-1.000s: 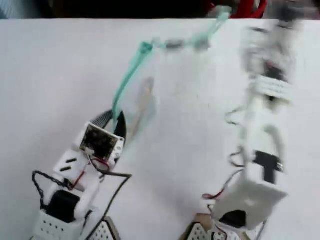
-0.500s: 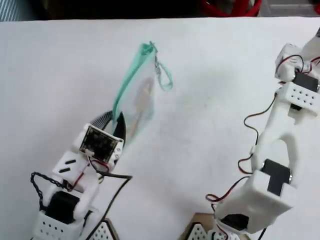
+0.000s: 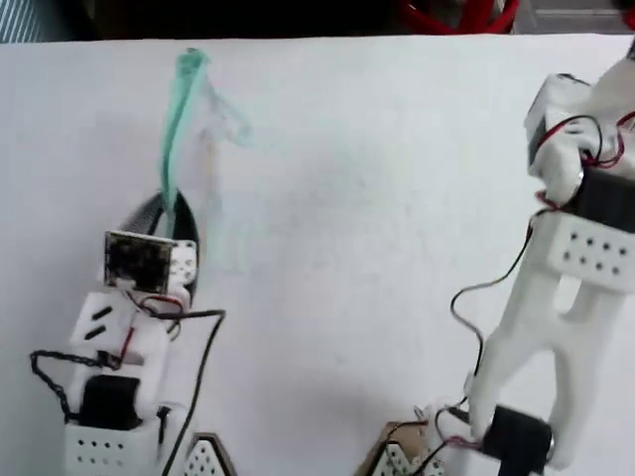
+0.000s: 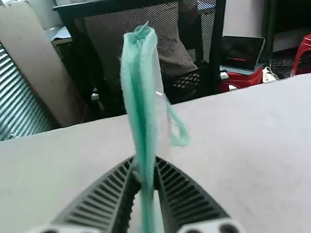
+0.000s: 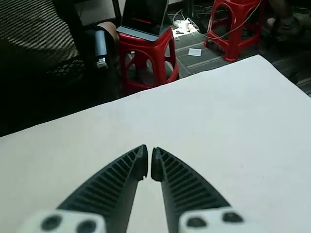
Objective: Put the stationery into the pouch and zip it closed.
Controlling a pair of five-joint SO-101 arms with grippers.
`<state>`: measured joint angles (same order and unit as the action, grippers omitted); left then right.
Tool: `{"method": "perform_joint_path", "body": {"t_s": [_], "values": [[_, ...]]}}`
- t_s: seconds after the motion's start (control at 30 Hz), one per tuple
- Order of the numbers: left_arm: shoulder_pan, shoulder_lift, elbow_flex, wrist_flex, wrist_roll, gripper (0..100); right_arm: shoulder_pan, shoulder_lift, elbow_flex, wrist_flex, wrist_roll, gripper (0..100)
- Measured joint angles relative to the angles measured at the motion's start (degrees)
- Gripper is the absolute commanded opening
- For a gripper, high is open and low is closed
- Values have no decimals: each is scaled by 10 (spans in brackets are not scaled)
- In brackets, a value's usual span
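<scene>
The pouch (image 3: 193, 139) is clear plastic with a teal zipper edge, and it hangs upright above the table at the far left. My left gripper (image 3: 177, 213) is shut on its lower end. In the left wrist view the pouch (image 4: 142, 92) rises from between the dark ribbed fingers (image 4: 109, 194), teal strip on edge, with a teal pull loop (image 4: 179, 131) dangling beside it. A pale stick-like item shows faintly inside the pouch. My right gripper (image 5: 148, 164) is shut on nothing, above bare table at the far right, where the right arm (image 3: 571, 248) stands.
The white table (image 3: 367, 198) stretches bare between the two arms. Its far edge (image 3: 317, 38) meets a dark floor area with red stools (image 5: 146, 53). Arm bases and cables sit at the near edge.
My left arm has swung left, carrying the pouch from the middle to the far left. The right arm pulled back toward the right side and let go of the pouch's pull loop.
</scene>
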<state>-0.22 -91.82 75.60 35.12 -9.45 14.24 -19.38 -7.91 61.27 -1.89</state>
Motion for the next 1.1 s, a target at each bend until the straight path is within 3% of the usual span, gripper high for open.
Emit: {"method": "perform_joint_path", "body": {"t_s": [0.17,0.3,0.43,0.57,0.8,1.1], "values": [[-2,39,-138,72,-86,23,-33,-81,-2,101,0,17],[1,171,-228,93,-193,23,-64,-136,-2,190,0,18],[4,336,-309,94,-180,23,-83,-212,13,242,0,18],[36,402,-333,59,-173,23,-80,-310,94,244,9,18],[74,407,-220,-77,-255,24,-84,-520,295,193,70,18],[218,406,7,-265,-294,47,-84,-643,517,120,81,18]]}}
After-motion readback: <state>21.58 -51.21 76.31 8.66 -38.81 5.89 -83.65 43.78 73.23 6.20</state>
